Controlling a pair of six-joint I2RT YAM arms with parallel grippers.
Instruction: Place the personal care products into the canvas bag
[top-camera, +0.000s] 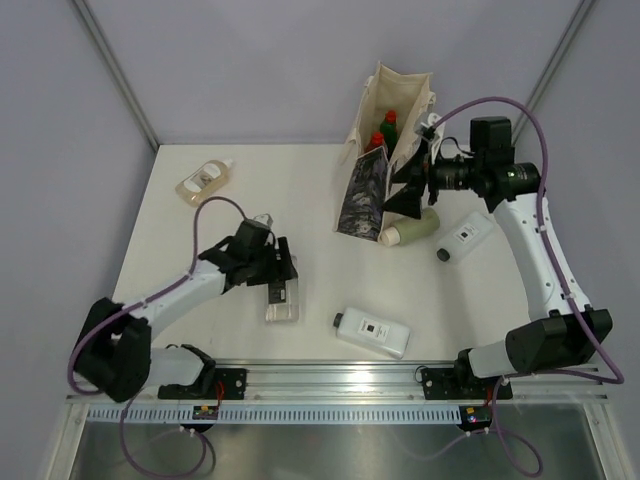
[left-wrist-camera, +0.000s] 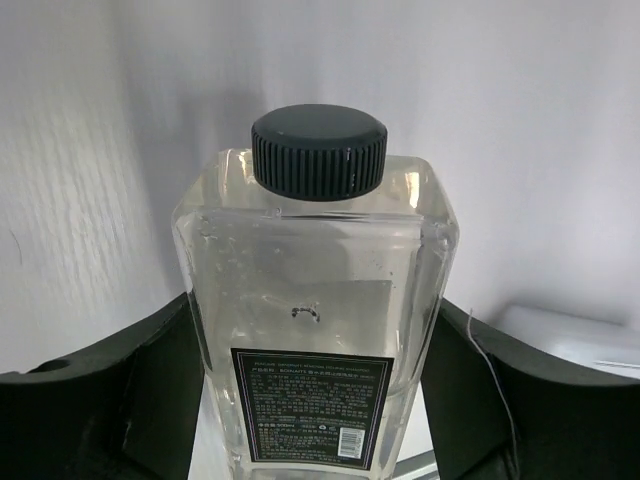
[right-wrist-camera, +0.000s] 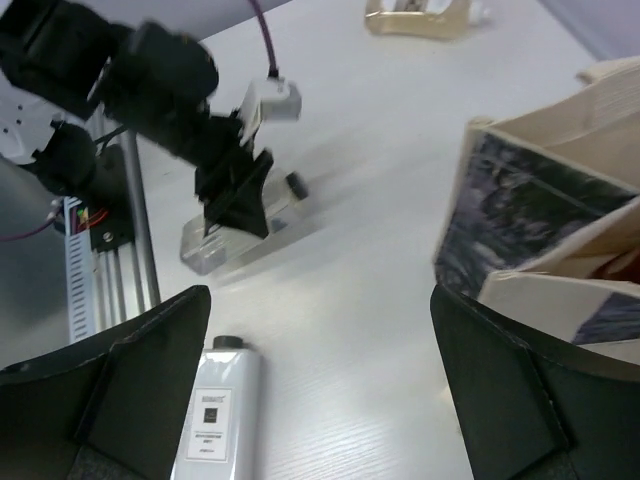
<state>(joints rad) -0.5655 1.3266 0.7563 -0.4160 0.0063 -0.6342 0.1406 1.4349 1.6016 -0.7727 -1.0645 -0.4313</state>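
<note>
Although the peach translucent bottle (top-camera: 204, 180) lies unattended near the far left corner of the white table (top-camera: 300, 200), the step in hand concerns the item next to its right: the clear rectangular bottle with the black ribbed cap (top-camera: 284, 305), which is held tilted, cap end up, near the near edge, left of centre. The left gripper (top-camera: 280, 272) sits low over it. The left wrist view shows one dark finger against each long side of the bottle body, so the tool is judged clenched on the bottle, which is already being lifted off the table. Next move: keep raising the bottle, then open the left gripper to release it. Further right, a flat white bottle with a black cap (top-camera: 372, 331) lies close to the near edge at centre. The tall cream canvas bag with the dark printed panel (top-camera: 408, 92) stands at the far edge, right of centre, and already contains the red bottle (top-camera: 376, 141) and the dark green bottle (top-camera: 389, 127), both red-capped. A pale green cylindrical bottle (top-camera: 412, 227) lies touching or just beside the bag's base. The right gripper (top-camera: 403, 188) hovers above it beside the panel, jaws spread wide and empty. A second flat white bottle (top-camera: 466, 236) lies nearer the right edge.
</note>
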